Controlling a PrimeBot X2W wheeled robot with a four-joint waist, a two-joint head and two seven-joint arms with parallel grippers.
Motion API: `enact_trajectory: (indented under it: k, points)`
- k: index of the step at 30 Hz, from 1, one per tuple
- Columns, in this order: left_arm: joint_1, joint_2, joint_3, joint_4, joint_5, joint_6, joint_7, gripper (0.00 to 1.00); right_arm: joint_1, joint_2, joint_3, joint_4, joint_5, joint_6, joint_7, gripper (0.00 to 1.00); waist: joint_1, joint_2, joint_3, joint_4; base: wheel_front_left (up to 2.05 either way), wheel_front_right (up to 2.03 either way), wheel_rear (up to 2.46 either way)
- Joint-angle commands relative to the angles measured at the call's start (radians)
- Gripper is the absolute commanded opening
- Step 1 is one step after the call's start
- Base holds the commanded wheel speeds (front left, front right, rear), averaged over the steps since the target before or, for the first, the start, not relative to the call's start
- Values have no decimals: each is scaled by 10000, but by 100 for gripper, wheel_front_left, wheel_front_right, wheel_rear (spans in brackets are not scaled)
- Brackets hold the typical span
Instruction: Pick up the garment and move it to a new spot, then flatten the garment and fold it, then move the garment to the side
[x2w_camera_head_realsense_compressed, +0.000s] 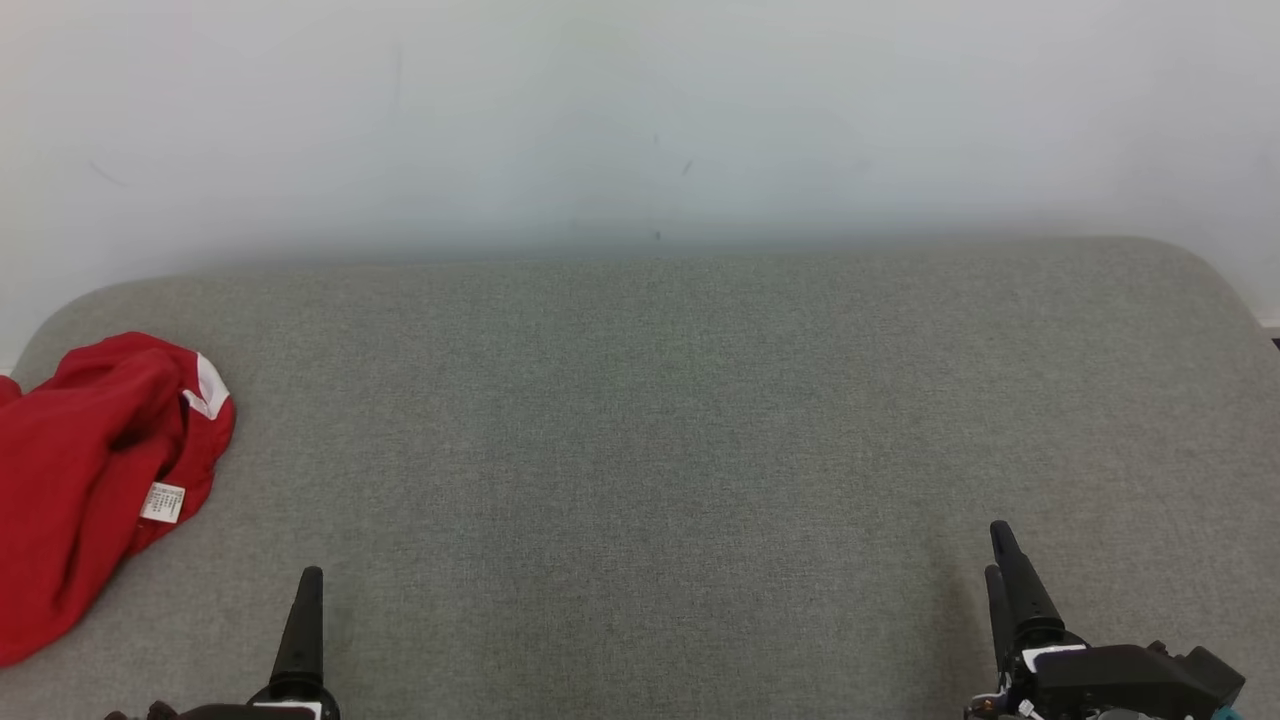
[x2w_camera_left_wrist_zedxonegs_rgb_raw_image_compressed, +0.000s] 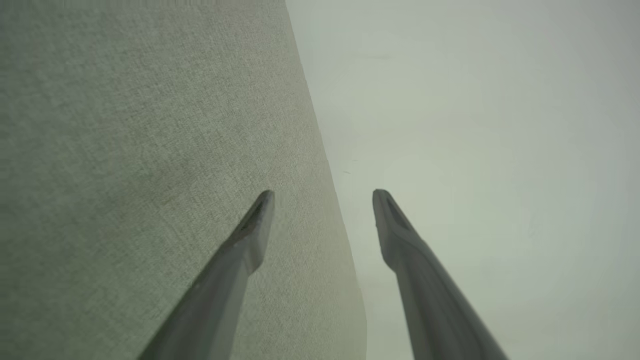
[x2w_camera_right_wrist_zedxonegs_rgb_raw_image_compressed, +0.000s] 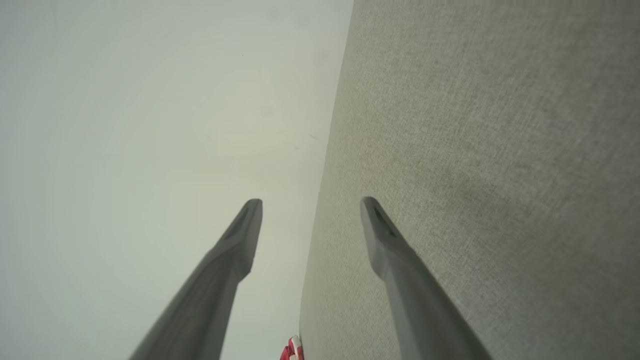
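Left hand (x2w_camera_head_realsense_compressed: 311, 580): fingers spread wide, nothing held. Right hand (x2w_camera_head_realsense_compressed: 996, 548): likewise open, empty. Red garment (x2w_camera_head_realsense_compressed: 90, 480) crumpled in soft heap, left of left hand and slightly ahead, well apart from right hand. White neck trim (x2w_camera_head_realsense_compressed: 210, 388) and sewn label (x2w_camera_head_realsense_compressed: 163, 502) exposed. Grey woven surface (x2w_camera_head_realsense_compressed: 660, 430) matte, corners rounded. Pickup judged not yet begun. Raised fold near trim best pinched by left hand, then lifted clear before being carried toward middle, so drag on coarse weave is avoided.

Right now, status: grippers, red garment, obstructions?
Left gripper and right gripper open, empty. Crumpled red garment at grey upholstered surface's left edge, untouched. No obstacle seen.
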Motion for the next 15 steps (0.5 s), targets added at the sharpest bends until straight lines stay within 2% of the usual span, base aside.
enact_trajectory:
  k: [1,15]
  points:
    - [-162,50,-45,-117,630,21,-131,100,-92,-12,31,-157,-511,27,-134,100,0,0,1,10,0,0,0]
    - [-133,66,-558,-374,3755,698,-661,100,-80,-13,18,-162,-2971,40,-665,100,0,0,12,112,0,0,0]
